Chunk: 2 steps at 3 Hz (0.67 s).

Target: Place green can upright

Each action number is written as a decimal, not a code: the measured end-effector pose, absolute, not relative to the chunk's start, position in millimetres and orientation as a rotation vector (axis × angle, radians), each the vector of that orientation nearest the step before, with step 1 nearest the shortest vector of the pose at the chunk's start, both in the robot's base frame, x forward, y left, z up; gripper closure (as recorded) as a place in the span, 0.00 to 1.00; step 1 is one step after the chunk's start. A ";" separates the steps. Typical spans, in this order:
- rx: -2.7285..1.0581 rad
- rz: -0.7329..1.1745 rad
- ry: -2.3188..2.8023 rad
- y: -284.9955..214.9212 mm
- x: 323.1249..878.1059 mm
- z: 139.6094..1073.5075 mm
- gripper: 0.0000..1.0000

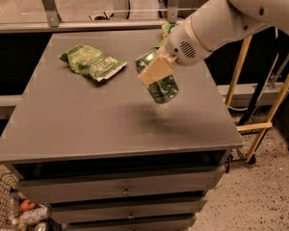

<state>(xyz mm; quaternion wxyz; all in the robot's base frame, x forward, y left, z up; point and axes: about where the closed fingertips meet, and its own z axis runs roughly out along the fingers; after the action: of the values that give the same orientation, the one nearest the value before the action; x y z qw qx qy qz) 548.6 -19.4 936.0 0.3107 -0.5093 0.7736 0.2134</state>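
A: Where is the green can (166, 87), please?

B: It is in the air above the bench (82, 117), right of the middle, pinched by the gripper (156, 74). It does not touch the top. A soft shadow lies under it.

A: Are both sides of the gripper visible?

B: No. One flat beige finger (153, 70) presses across the side of the can that faces us. The other finger is hidden behind the can. The thick white arm (216, 23) enters from 2 o'clock and is cut off by the picture edge.

A: How does the can look?

B: It is a small cylinder of shiny green metal with pale reflections. Its long axis is tilted: one end points to about 11 o'clock, the other to about 5 o'clock. I cannot tell which end is the top, because the finger covers a part of it.

A: What else is there?

B: A flat, crinkled green snack bag (92, 62) lies at 10 o'clock, well apart from the can. Another green item (166, 29) at 1 o'clock is mostly hidden behind the arm. The bench is matte grey, with drawers (125, 191) below. A wire basket (2, 208) at 7 o'clock is cut off.
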 end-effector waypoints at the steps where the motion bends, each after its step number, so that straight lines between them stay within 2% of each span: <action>1: -1.297 0.785 1.796 -12.5 547.4 956.1 1.00; 2: -1.367 0.804 1.593 -13.6 538.0 966.1 1.00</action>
<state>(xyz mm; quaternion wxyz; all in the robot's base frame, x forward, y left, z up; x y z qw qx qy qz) 538.0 -13.6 966.1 0.4323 -0.5483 0.6391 0.3225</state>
